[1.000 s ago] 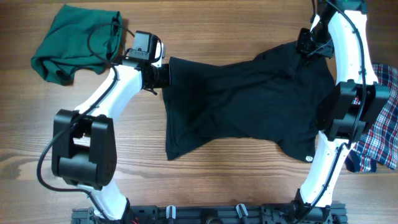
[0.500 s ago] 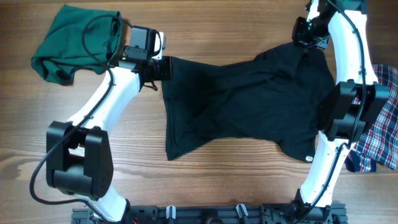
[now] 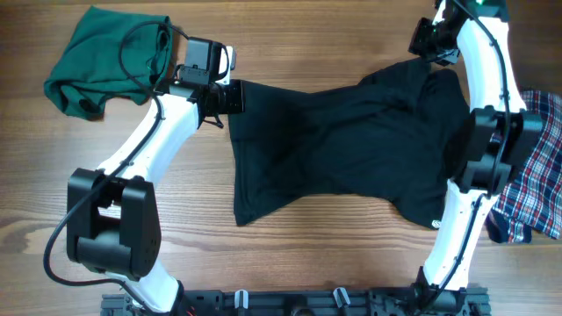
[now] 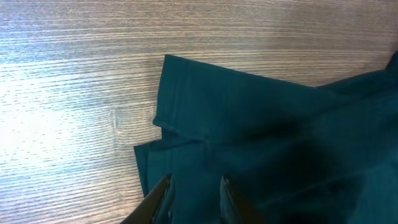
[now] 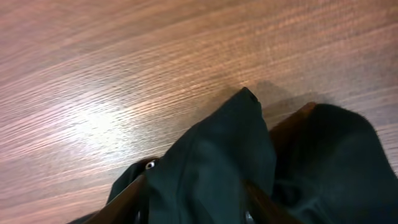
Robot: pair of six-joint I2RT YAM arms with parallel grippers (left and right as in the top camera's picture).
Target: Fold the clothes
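Black top (image 3: 334,149) lies spread on the tabletop (image 3: 334,263). Left hand (image 3: 234,96), narrowly parted, sits at its 10 o'clock corner. Right hand (image 3: 428,44), wide, straddles a fold at 1 o'clock.

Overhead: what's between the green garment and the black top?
The left arm's wrist and the left tool, which sits at the black top's left edge; otherwise bare table. Overhead view shows it.
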